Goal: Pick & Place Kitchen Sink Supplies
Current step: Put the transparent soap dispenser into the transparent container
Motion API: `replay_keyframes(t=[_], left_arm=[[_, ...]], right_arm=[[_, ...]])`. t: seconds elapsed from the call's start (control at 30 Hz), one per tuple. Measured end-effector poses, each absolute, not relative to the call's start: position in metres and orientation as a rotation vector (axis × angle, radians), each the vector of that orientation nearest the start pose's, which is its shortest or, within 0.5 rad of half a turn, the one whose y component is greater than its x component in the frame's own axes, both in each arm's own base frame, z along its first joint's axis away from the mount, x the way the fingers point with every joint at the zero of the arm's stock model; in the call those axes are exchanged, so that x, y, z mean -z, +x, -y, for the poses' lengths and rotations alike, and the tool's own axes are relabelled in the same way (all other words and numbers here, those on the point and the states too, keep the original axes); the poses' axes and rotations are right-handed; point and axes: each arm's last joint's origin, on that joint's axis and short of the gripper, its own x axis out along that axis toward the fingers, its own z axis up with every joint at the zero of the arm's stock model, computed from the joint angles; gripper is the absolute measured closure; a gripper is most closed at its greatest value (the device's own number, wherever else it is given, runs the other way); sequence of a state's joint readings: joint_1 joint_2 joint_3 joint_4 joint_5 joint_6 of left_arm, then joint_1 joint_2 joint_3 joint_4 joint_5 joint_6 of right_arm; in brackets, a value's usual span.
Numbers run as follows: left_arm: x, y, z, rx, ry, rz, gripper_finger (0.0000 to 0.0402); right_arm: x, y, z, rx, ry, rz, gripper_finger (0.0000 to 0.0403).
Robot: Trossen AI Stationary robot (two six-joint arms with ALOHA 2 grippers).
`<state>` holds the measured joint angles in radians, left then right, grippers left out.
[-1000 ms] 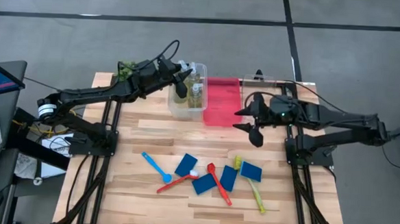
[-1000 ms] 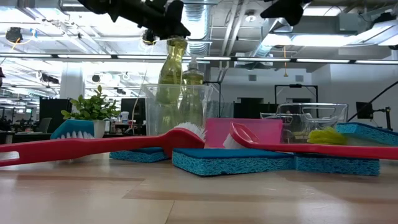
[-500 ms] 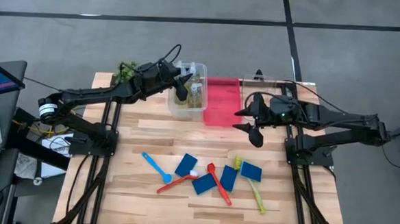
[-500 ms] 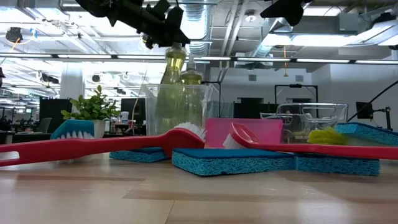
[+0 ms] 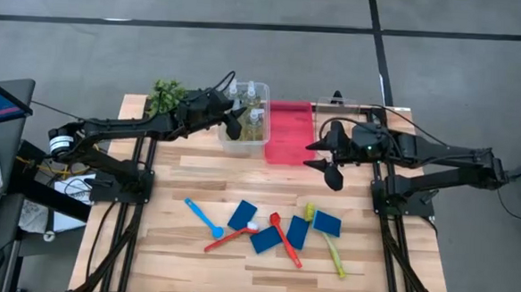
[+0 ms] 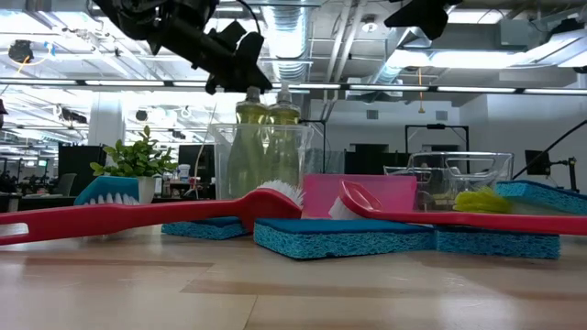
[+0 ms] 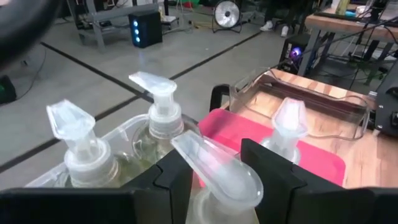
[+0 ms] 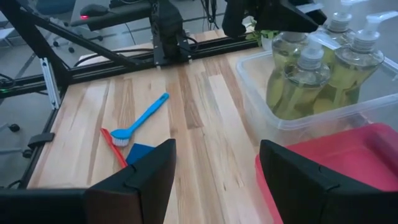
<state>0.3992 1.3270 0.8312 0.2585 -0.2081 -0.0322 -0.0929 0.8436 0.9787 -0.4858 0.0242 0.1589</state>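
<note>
Clear bin (image 5: pixel 243 145) crowds four bottles (image 8: pixel 314 74) under your left claw (image 5: pixel 235 122), spread around one pump top (image 7: pixel 214 171); your right claw (image 5: pixel 334 159), open, hovers beside the red bin (image 5: pixel 288 134).

This is a robotics lab set in an open, industrial-style office. The wooden counter (image 5: pixel 184 249) stands on a grey concrete floor (image 5: pixel 87 39) marked with dark lines. Across the counter, exposed ceiling ducts (image 6: pixel 303 27) and strip lights run over rows of desks with monitors (image 6: pixel 367 156). Black metal frames (image 8: pixel 112 56) carry the arms, and a floor fan (image 7: pixel 227 12) stands beyond.
</note>
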Motion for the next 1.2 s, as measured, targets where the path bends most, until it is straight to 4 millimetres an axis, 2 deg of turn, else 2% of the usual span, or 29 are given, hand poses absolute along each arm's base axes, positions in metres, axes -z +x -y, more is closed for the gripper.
replay_keyframes(t=[0.47,0.9,1.2], left_arm=[[-0.247,0.260,-0.116,-0.617,-0.090,-0.300,0.0265],[-0.255,0.252,-0.113,-0.608,-0.090,-0.284,0.0265],[-0.261,0.250,-0.112,-0.609,-0.087,-0.250,0.0266]], right_arm=[[-0.360,0.169,0.016,0.144,0.169,-0.340,0.0178],[-0.360,0.168,0.016,0.143,0.168,-0.338,0.0178],[-0.368,0.154,0.015,0.138,0.164,-0.284,0.0178]])
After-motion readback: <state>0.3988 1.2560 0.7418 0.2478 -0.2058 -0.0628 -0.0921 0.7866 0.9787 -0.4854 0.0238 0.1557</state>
